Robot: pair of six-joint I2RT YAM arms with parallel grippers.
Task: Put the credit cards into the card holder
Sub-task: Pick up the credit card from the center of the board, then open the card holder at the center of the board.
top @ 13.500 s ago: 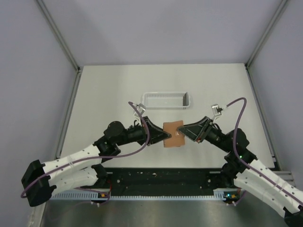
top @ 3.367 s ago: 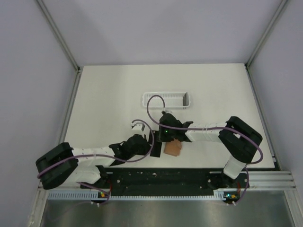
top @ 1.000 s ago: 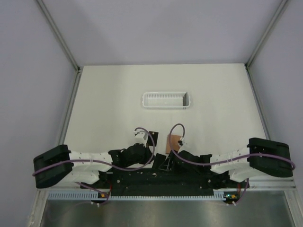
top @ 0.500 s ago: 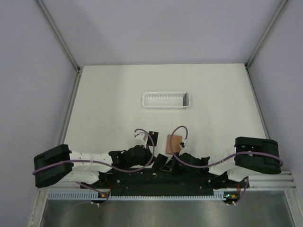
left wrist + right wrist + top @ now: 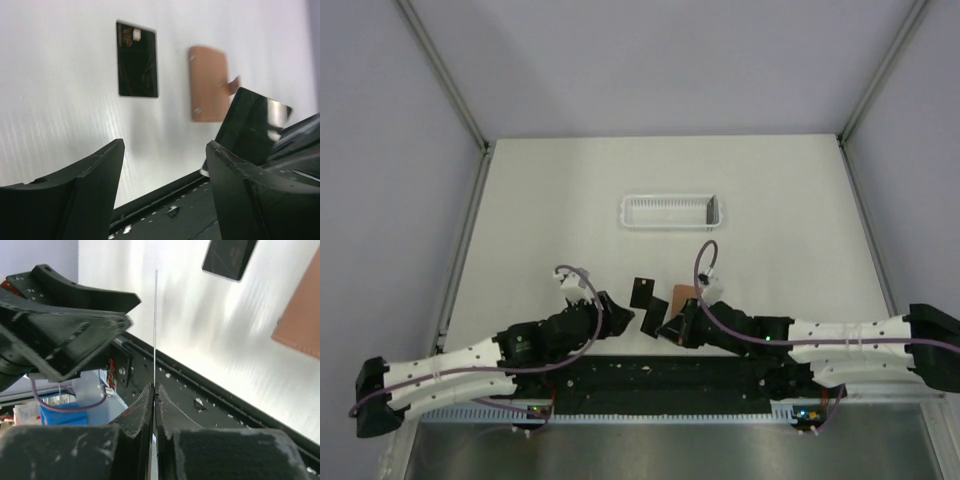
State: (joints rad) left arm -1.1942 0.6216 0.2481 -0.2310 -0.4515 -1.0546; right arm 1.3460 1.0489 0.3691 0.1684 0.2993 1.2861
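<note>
One black card [image 5: 137, 60], white mark near its edge, lies flat just beside the closed reddish-brown card holder [image 5: 209, 82]. My right gripper [image 5: 154, 389] pinches the other card [image 5: 156, 325].

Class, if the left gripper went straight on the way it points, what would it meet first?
Probably the black card lying flat on the table, ahead of the open left gripper; the card holder sits to one side of that line. Depth is unclear: it might touch the table first.
</note>
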